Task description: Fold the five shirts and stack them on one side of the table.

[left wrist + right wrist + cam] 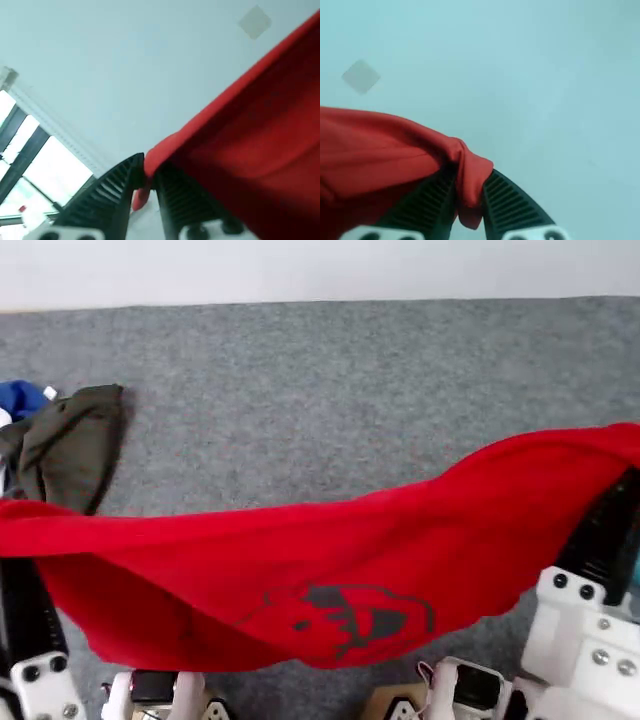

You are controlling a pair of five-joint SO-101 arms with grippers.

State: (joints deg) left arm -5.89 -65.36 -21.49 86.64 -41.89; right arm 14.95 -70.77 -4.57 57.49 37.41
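Observation:
A red shirt (300, 570) with a dark print hangs stretched in the air across the front of the table, held up at both ends. My left gripper (146, 181) is shut on one edge of the red shirt (250, 130), its ridged black fingers pinching the cloth and pointing about level. At the other end my right gripper (469, 192) is shut on a bunched corner of the red shirt (380, 145). In the high view the arms stand at the left (30, 640) and right (590, 610) edges, their fingers hidden by the cloth.
An olive-green shirt (65, 445) lies crumpled at the table's left edge with a blue garment (20, 397) beside it. The grey table (340, 400) stretches bare behind the red shirt. White arm bases (460, 690) sit along the front edge.

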